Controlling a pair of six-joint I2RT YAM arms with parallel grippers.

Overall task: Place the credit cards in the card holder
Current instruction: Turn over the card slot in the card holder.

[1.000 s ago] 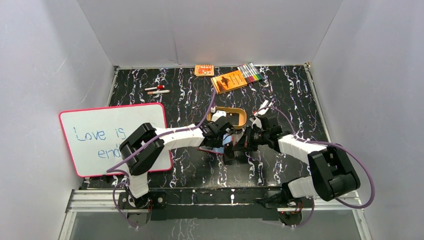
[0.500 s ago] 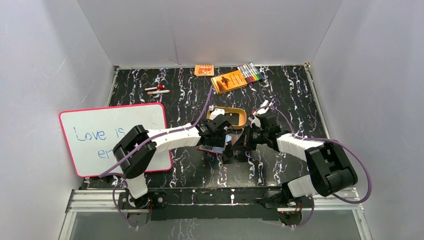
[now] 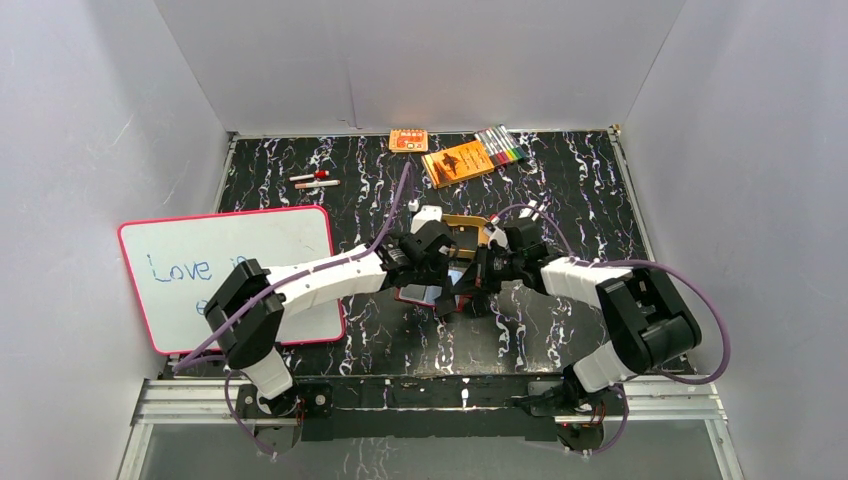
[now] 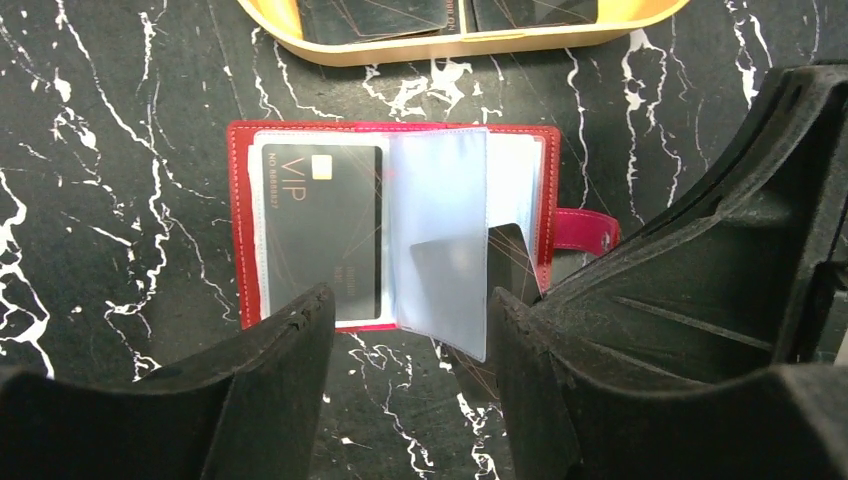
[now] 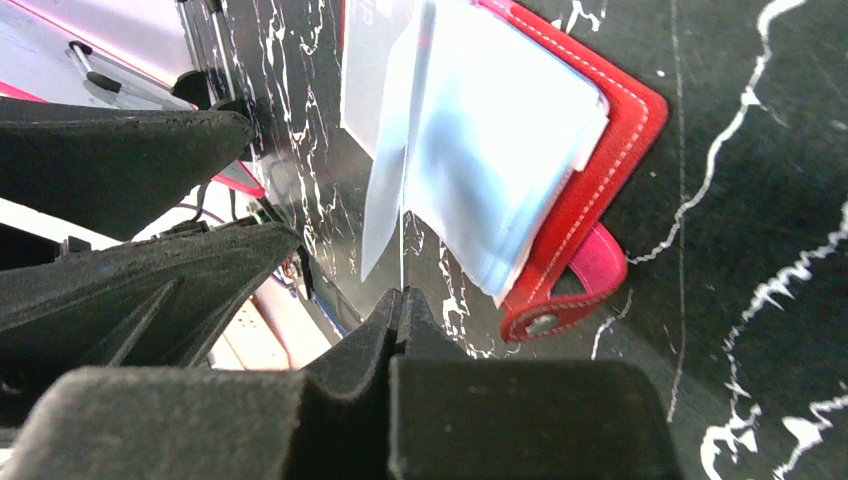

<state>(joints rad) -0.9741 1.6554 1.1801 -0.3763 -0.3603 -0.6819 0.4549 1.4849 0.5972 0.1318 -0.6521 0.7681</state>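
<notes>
The card holder [image 4: 240,220] lies open on the black marble table, and in the top view it [image 3: 418,296] sits just under both arms. A dark credit card [image 4: 320,230] marked VIP fills its left sleeve. One clear sleeve [image 4: 440,200] stands raised. Behind that sleeve leans a second credit card [image 4: 512,260], seen edge-on as a thin line [image 5: 402,240] running into my right gripper [image 5: 402,295], which is shut on it. My left gripper [image 4: 410,330] hovers open over the holder's near edge, holding nothing. More dark cards [image 4: 370,15] lie in the tan tray [image 4: 450,45].
The tan tray [image 3: 482,226] sits just beyond the holder. A whiteboard [image 3: 200,270] lies at the left. Orange packets [image 3: 460,160] and coloured markers [image 3: 500,148] are at the back, with small pens [image 3: 315,180] at the back left.
My left gripper has opened from shut. Both arms have shifted slightly left and further back over the holder. The right gripper stays shut.
</notes>
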